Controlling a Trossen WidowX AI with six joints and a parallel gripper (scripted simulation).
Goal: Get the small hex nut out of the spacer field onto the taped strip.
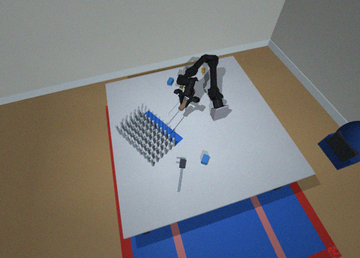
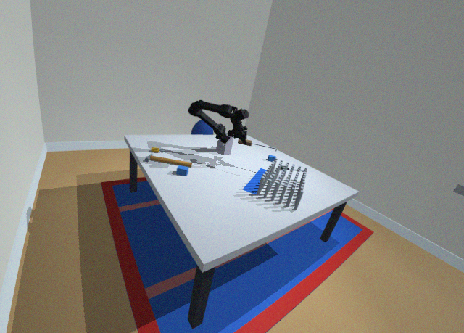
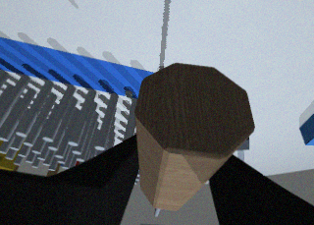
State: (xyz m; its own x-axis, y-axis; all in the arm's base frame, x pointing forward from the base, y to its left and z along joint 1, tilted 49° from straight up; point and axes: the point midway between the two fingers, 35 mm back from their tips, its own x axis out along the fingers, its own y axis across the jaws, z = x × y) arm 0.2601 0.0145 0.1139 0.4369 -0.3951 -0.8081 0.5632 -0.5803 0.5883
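Observation:
My gripper (image 1: 184,102) (image 2: 244,140) is shut on the wooden handle (image 1: 182,105) (image 2: 246,143) (image 3: 196,112) of a thin rod tool. The rod (image 1: 173,117) (image 2: 264,146) points away from the hand toward the spacer field; in the top view its far end overlaps the blue strip, and in the exterior view it is raised above the table. The metal spacers (image 1: 148,136) (image 2: 280,185) stand upright in rows. The blue taped strip (image 1: 178,138) (image 2: 252,181) (image 3: 29,53) lies along their front edge. I cannot make out the hex nut in any view.
A grey tool with a dark head (image 1: 182,163) lies beside a blue block (image 1: 205,159) (image 2: 272,158). Another blue block (image 1: 170,81) (image 2: 182,170), a long wooden handle (image 2: 170,161) and a yellow block (image 1: 203,69) (image 2: 154,149) lie on the arm's other side.

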